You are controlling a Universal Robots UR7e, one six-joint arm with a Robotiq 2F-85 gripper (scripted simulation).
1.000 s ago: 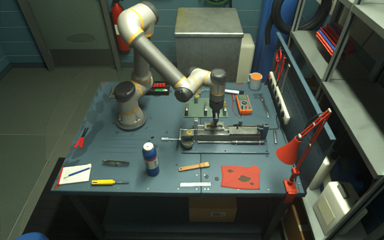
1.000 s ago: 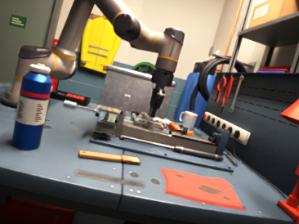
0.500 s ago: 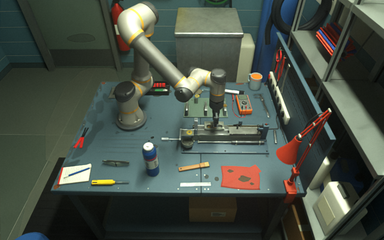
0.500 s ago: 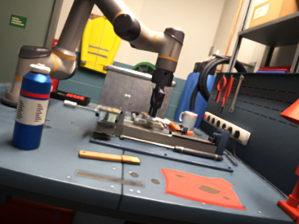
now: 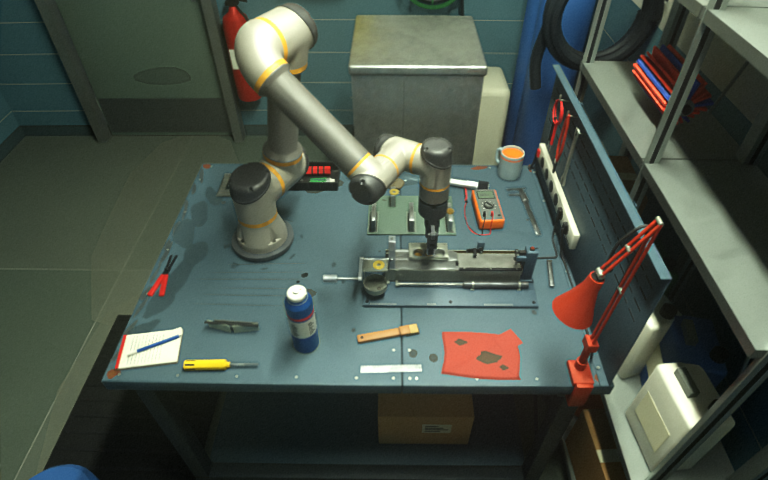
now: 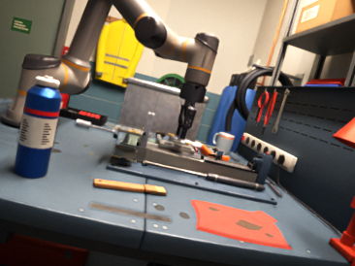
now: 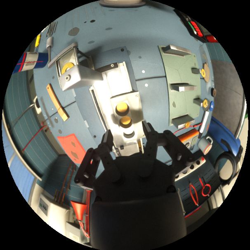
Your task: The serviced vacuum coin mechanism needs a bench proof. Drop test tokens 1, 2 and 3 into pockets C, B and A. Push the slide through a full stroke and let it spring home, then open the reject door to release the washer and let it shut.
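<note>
Two brass tokens [image 7: 122, 108] [image 7: 126, 121] lie in neighbouring pockets of the coin mechanism's slide [image 7: 126, 116], and a third pocket [image 7: 129, 134] beside them holds a pale disc that I cannot make out clearly, right under my open, empty gripper [image 7: 127, 133]. The mechanism [image 5: 442, 266] is a long steel block in the middle of the bench. My gripper [image 5: 431, 244] hangs straight down over its pockets. A yellow washer [image 7: 67, 67] sits behind the reject door [image 7: 79, 77] at the mechanism's left end [image 5: 376, 266]. The green token tray [image 7: 183, 86] lies behind.
Behind the mechanism stand an orange multimeter [image 5: 488, 208], a mug [image 5: 511, 161] and a steel cabinet [image 5: 416, 79]. A pegboard [image 5: 600, 187] walls the right side. A blue bottle [image 5: 301, 318], a wooden strip [image 5: 388, 333] and a red rag [image 5: 481, 354] lie in front.
</note>
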